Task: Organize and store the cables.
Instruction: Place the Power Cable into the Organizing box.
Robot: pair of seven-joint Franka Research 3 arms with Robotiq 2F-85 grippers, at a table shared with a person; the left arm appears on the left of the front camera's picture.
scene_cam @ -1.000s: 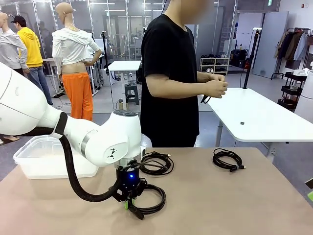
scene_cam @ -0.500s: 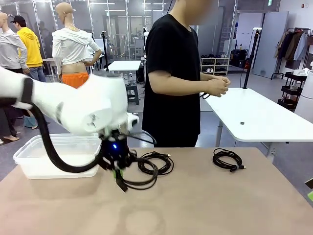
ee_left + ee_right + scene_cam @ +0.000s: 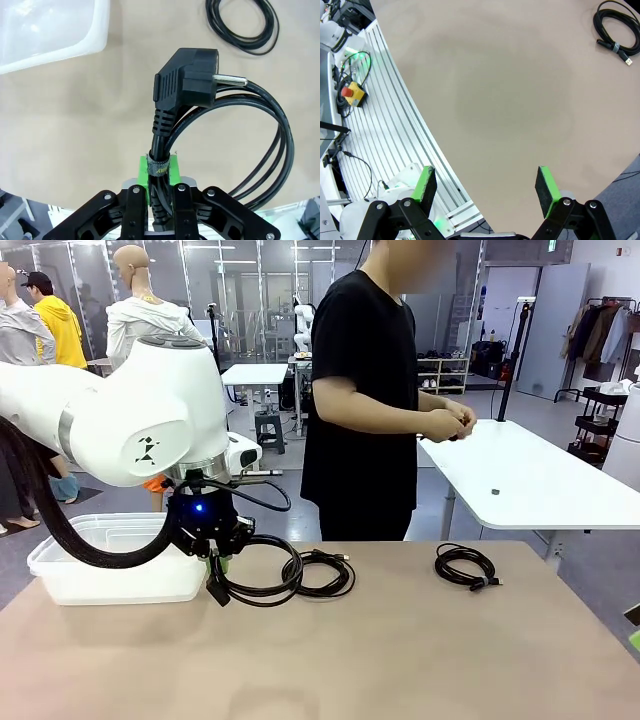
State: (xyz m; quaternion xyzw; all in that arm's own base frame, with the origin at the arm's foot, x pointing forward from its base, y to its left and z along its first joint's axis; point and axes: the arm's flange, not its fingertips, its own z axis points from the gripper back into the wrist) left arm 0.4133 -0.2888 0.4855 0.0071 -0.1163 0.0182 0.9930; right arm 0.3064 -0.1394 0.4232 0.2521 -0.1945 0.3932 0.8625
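My left gripper [image 3: 216,566] is shut on a coiled black cable [image 3: 262,578] and holds it well above the table, beside the right end of the white bin [image 3: 108,575]. In the left wrist view the green pads [image 3: 146,172] clamp the cable [image 3: 270,130] at its strap, with its plug [image 3: 186,84] pointing away. A second cable coil [image 3: 330,573] lies on the table right behind the held one. A third coil [image 3: 467,566] lies at the far right. My right gripper [image 3: 486,186] hangs open over bare table, and the third coil [image 3: 616,26] lies far off.
The white plastic bin [image 3: 47,27] stands at the table's far left. A person in a black shirt stands at the far side, hands [image 3: 445,423] together on something small and dark. A white table [image 3: 520,480] stands behind on the right.
My left arm has lifted the coiled cable off the near middle of the table and carried it a little to the left, up to the bin's right end. The right gripper has stayed still.
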